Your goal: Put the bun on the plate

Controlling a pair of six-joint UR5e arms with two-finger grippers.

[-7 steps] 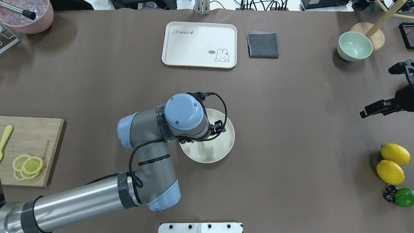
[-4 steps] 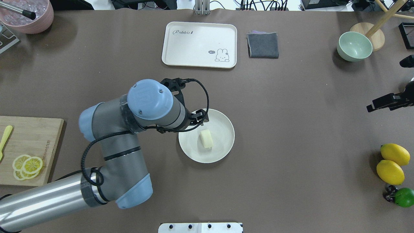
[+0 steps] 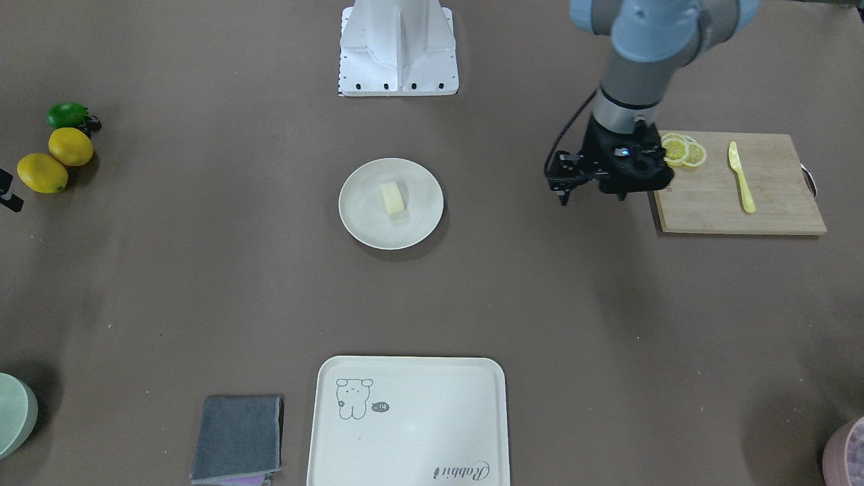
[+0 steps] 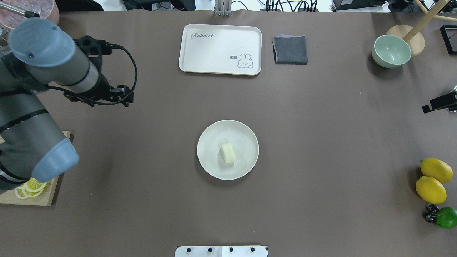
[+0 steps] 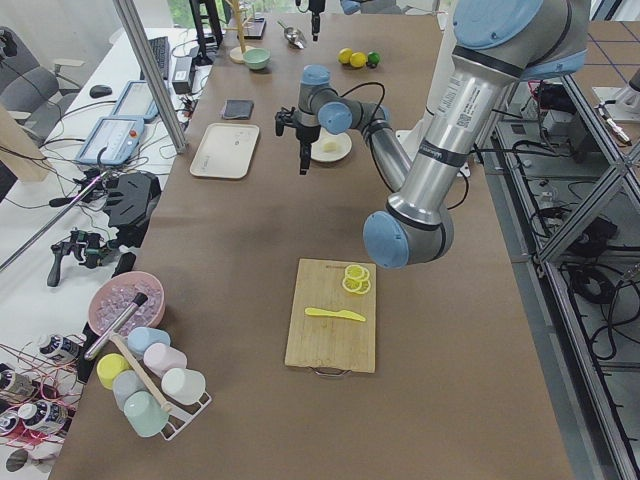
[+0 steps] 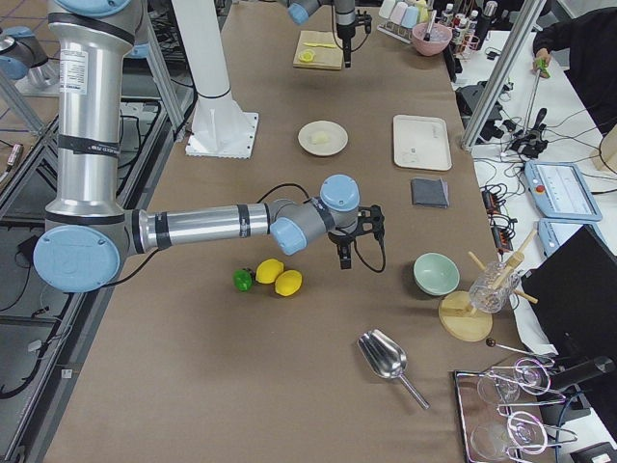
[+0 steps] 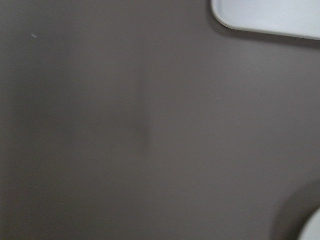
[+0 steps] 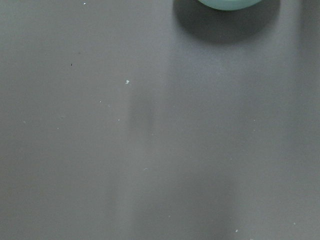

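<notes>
The pale cream bun [image 4: 227, 152] lies on the round cream-white plate [image 4: 246, 135] at the middle of the table, with nothing touching it. The front view shows the same bun [image 3: 392, 198] on the plate [image 3: 420, 221]. My left gripper [image 4: 107, 98] hangs over bare table well to the left of the plate, near the cutting board, and in the front view this gripper [image 3: 594, 194] looks open and holds nothing. Only a black part of my right gripper [image 4: 440, 102] shows at the right edge, and I cannot tell its state.
A cream tray [image 4: 220, 49] and a folded grey cloth [image 4: 290, 50] lie at the far side. A green bowl [image 4: 391, 51] stands far right. Two lemons [image 4: 432, 180] and a lime [image 4: 446, 217] sit near right. A cutting board [image 3: 739, 196] holds lemon slices [image 3: 685, 152].
My left arm has pulled away from above the plate, to the left and the far side, leaving the bun lying on the plate. My right gripper has drawn back toward the right edge.
</notes>
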